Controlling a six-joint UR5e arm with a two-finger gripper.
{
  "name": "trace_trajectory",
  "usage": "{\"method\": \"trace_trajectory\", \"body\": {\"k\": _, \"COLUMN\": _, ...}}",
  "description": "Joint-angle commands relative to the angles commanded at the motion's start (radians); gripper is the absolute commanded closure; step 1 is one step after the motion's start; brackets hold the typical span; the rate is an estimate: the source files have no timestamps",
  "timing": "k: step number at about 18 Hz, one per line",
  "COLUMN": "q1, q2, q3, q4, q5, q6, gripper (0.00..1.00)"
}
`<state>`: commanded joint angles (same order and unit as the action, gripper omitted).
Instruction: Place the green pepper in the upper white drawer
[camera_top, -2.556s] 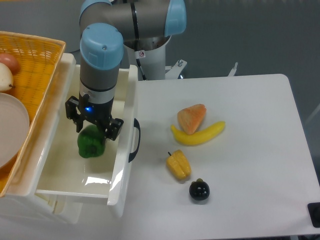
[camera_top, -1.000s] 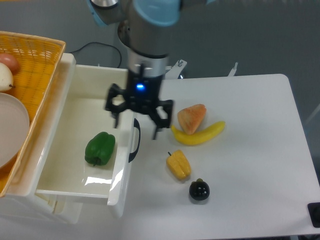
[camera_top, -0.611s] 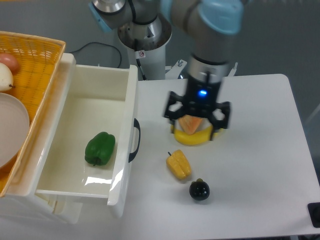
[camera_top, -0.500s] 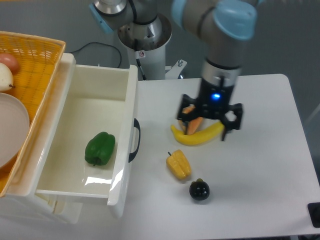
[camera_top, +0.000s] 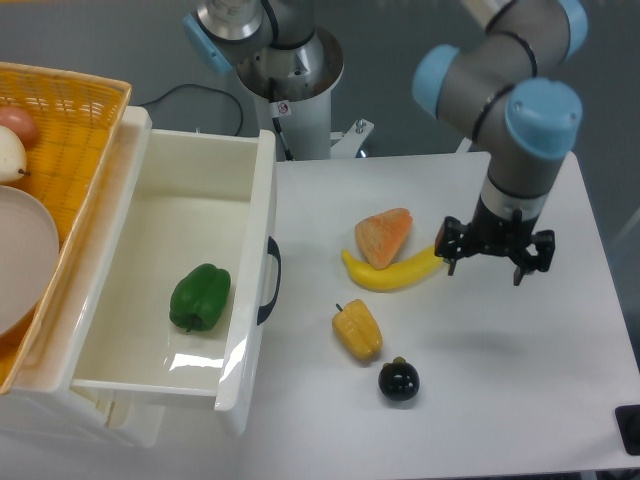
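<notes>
Camera view: the pepper (camera_top: 200, 297) lies in the drawer (camera_top: 255, 215) at lower left, so the hand (camera_top: 497, 263) hovers empty, fingers apart, at right.

White table (camera_top: 500, 400) before grey wall (camera_top: 420, 60)

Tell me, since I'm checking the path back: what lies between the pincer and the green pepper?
In the camera view, between pincer and pepper: the banana, the orange wedge, and the drawer's front wall.

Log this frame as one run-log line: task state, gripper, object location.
task: placed | green pepper: lying inside upper white drawer | gripper: open, empty, above table right of banana | drawer: open
</notes>
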<state>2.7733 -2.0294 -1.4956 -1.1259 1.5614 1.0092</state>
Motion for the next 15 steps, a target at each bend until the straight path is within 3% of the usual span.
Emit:
{"method": "trace_trajectory", "body": {"k": 9, "q1": 0.04, "q2": -0.038, "q3": -0.026, "q4": 0.0, "q5": 0.003, "q6": 0.268, "gripper": 0.0}}
{"method": "trace_trajectory", "body": {"k": 15, "q1": 0.054, "q2": -0.058, "q3": -0.022, "q4": 0.005, "q5": 0.003, "q6": 0.305, "gripper": 0.0}}
